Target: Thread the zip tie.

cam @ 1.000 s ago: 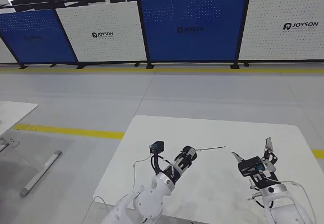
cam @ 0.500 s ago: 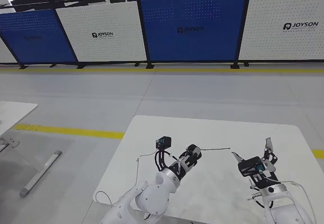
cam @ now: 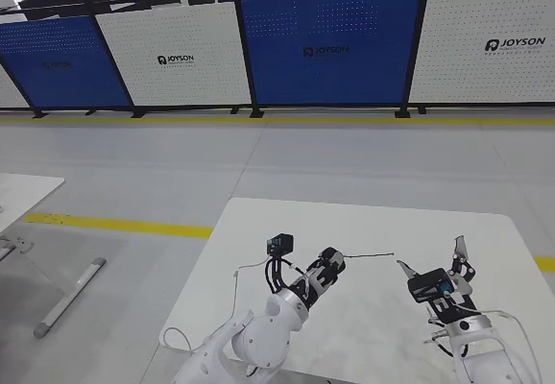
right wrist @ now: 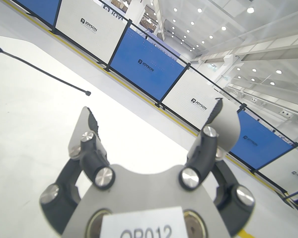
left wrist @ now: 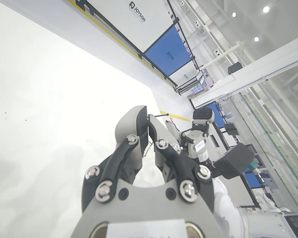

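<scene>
Left gripper (cam: 334, 257) pinches the zip tie (cam: 366, 255), centre frame.
Right gripper (cam: 431, 255), lower right, spread wide near its free end.

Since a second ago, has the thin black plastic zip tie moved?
Yes, the zip tie shifted slightly toward the right edge of the white table.

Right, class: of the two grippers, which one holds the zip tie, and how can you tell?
The left gripper: it is shut on the black zip tie, which sticks out toward the right gripper. That one is open and empty.
</scene>
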`<action>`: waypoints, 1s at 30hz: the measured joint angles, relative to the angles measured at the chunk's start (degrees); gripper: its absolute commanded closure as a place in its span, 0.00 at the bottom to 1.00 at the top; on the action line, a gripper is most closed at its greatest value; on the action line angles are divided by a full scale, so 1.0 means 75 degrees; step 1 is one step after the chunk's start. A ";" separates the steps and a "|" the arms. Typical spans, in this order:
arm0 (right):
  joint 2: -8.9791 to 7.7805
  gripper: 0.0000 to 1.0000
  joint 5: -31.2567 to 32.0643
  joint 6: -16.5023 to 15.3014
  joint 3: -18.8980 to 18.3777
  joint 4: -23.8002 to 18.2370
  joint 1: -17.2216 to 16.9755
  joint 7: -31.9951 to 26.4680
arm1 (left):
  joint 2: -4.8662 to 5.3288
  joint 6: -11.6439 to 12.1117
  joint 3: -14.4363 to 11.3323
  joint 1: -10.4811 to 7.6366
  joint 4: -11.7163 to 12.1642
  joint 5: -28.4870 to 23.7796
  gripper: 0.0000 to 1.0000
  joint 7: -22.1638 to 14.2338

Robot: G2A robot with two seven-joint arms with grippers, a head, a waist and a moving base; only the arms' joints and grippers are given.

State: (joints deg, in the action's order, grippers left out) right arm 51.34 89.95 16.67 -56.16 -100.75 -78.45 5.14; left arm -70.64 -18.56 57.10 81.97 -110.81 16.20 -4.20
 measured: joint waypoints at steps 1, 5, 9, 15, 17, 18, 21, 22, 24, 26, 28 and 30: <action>0.0000 0.00 0.0000 0.0000 0.0000 0.0000 0.0000 0.0000 | 0.0000 0.0000 0.0000 0.0000 0.0000 0.0000 1.00 0.0000; 0.0000 0.00 0.0000 0.0000 0.0000 0.0000 0.0000 0.0000 | 0.0000 0.0000 0.0000 0.0000 0.0000 0.0000 1.00 0.0000; 0.0000 0.00 0.0000 0.0000 0.0000 0.0000 0.0000 0.0000 | 0.0000 0.0000 0.0000 0.0000 0.0000 0.0000 1.00 0.0000; 0.0000 0.00 0.0000 0.0000 0.0000 0.0000 0.0000 0.0000 | -0.0007 -0.0127 -0.0005 -0.0046 0.0022 0.0180 1.00 -0.0136; 0.0000 0.00 0.0000 0.0000 0.0000 0.0000 0.0000 0.0000 | -0.0010 -0.0126 -0.0005 -0.0047 -0.0003 0.0305 1.00 -0.0244; 0.0000 0.00 0.0000 0.0000 0.0000 0.0000 0.0000 0.0000 | -0.0014 -0.0124 -0.0012 -0.0043 -0.0029 0.0362 1.00 -0.0283; 0.0000 0.00 0.0000 0.0000 0.0000 0.0000 0.0000 0.0000 | -0.0036 -0.0122 -0.0062 -0.0033 -0.0157 0.0453 1.00 -0.0412; 0.0000 0.00 0.0000 0.0000 0.0000 0.0000 0.0000 0.0000 | -0.0040 -0.0122 -0.0069 -0.0034 -0.0180 0.0447 1.00 -0.0426; 0.0000 0.00 0.0000 0.0000 0.0000 0.0000 0.0000 0.0000 | -0.0040 -0.0122 -0.0070 -0.0034 -0.0182 0.0440 1.00 -0.0426; 0.0000 0.00 0.0000 -0.0014 -0.0008 0.0007 0.0000 -0.0006 | -0.0039 -0.0122 -0.0068 -0.0034 -0.0178 0.0439 1.00 -0.0422; -0.0032 0.00 0.0000 -0.0153 -0.0039 0.0051 0.0048 -0.0033 | -0.0039 -0.0122 -0.0068 -0.0034 -0.0177 0.0439 1.00 -0.0422; -0.0108 0.00 0.0000 -0.0253 -0.0005 0.0074 0.0117 -0.0023 | -0.0040 -0.0109 -0.0066 -0.0034 -0.0165 0.0441 1.00 -0.0402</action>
State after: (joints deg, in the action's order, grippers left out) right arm 50.52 89.95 14.77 -56.20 -100.19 -77.58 4.96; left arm -70.94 -19.38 56.60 81.71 -112.04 19.51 -7.22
